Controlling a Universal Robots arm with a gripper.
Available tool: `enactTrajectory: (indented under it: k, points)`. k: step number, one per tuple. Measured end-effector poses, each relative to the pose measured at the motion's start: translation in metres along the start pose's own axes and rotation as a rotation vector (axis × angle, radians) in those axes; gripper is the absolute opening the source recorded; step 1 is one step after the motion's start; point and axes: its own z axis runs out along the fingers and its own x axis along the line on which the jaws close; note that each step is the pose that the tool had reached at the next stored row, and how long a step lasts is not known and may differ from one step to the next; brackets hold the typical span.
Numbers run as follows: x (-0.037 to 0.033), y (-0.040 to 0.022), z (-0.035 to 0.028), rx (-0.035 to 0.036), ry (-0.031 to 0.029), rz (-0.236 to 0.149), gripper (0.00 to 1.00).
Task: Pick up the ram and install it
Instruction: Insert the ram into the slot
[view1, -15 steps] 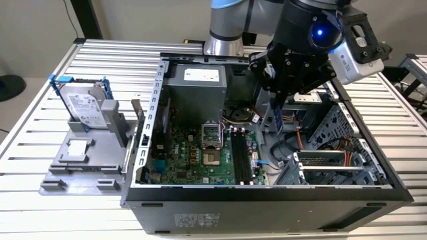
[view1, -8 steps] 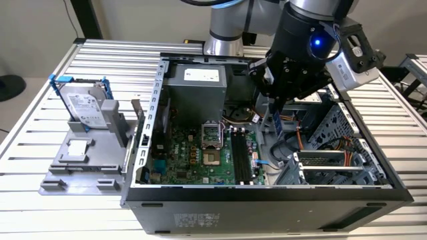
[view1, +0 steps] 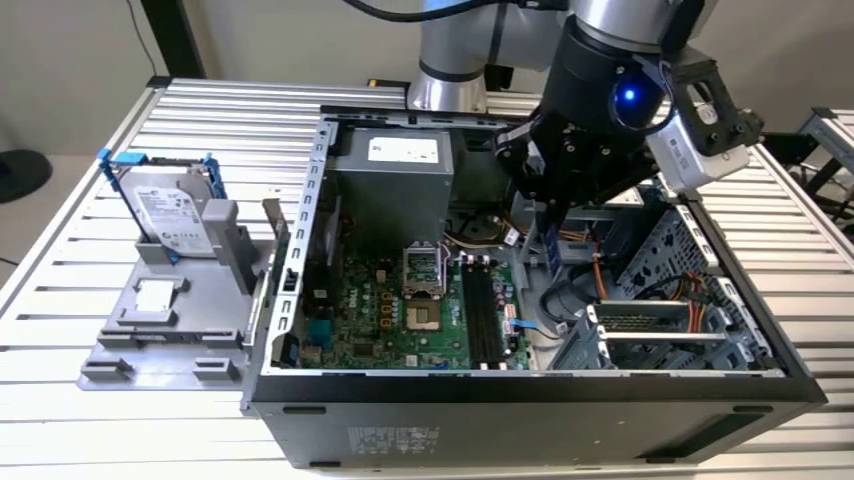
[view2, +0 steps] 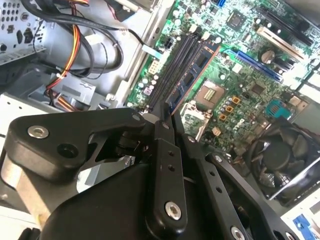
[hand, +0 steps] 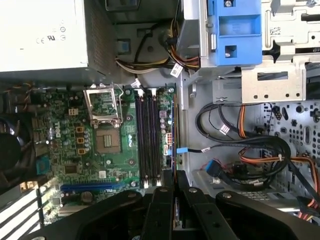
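The gripper (view2: 169, 116), clamped on the ram (view2: 192, 77), hovers above the motherboard's slots (view2: 172, 67); installation seems in hand, calling for exact edge-to-slot alignment.

Little print is legible: the white labels on the power supply (view1: 395, 172) and the hard drive (view1: 171, 212) are too small to read.

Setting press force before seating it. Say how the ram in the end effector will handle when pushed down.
The ram is a thin flat board, so probably stiff along its length but apt to flex or crack sideways. Likely light: the end effector holds it in a narrow pinch. Its chips suggest fragility.
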Motion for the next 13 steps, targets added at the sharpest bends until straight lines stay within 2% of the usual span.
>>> enactTrajectory:
  k: [10,13]
  points:
    - [0.0003,0.0002,0.0182,0.0002,-0.0002,0.019,0.00]
    - [0.0035,-0.0001,0.0236,0.0002,-0.0001,0.017,0.00]
